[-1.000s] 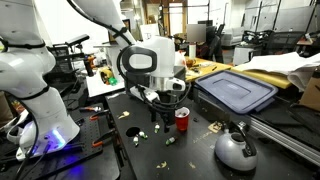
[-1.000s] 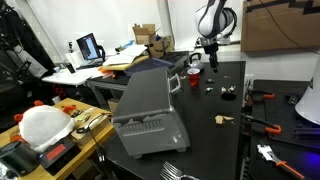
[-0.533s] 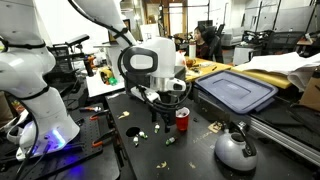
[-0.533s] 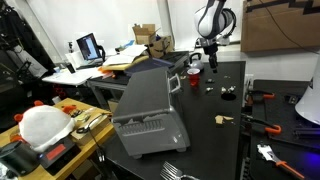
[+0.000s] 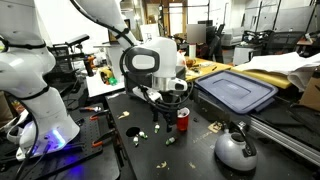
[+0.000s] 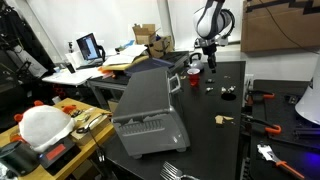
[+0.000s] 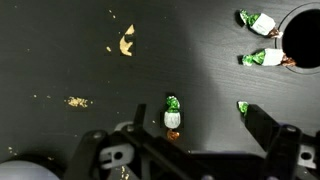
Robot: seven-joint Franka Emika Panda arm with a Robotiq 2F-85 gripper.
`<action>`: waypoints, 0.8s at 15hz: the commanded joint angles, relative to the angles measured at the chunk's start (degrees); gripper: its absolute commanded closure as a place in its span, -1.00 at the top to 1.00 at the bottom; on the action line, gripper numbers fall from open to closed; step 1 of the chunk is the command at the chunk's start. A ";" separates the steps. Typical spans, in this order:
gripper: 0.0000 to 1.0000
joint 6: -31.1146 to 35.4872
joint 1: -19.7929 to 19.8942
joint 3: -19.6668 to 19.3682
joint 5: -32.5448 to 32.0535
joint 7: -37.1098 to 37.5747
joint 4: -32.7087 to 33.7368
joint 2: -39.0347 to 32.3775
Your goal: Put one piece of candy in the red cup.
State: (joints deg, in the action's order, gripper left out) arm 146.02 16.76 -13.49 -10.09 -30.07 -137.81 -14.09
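In the wrist view my gripper (image 7: 193,108) is open over the black table. A green-and-white wrapped candy (image 7: 172,117) lies between the fingers, nearer the left one and untouched. A second green candy (image 7: 243,107) lies at the tip of the right finger. Two more candies (image 7: 258,21) lie beside a dark round hole in the table, which shows at the top right. In an exterior view the gripper (image 5: 160,102) hangs low over the table just left of the small red cup (image 5: 182,120).
Scattered candies (image 5: 135,131) and wrappers (image 7: 126,42) lie on the black table. A grey kettle (image 5: 236,150) stands at the front right, with a blue-lidded bin (image 5: 235,92) behind the cup. A grey toaster oven (image 6: 145,110) stands on the table's near side.
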 commanded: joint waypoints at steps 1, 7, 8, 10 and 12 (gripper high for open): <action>1.00 0.70 1.22 1.32 1.39 -1.33 1.10 -1.09; 1.00 0.08 2.32 2.82 4.56 -1.80 3.01 -3.27; 1.00 -0.16 2.63 3.13 5.41 -1.84 3.78 -3.86; 1.00 -0.33 3.29 3.71 6.73 -1.88 4.98 -4.78; 1.00 -0.75 3.99 4.09 7.95 -1.74 6.89 -6.20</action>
State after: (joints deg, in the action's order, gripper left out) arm 146.01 18.91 -10.68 -4.60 -30.11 -134.02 -18.26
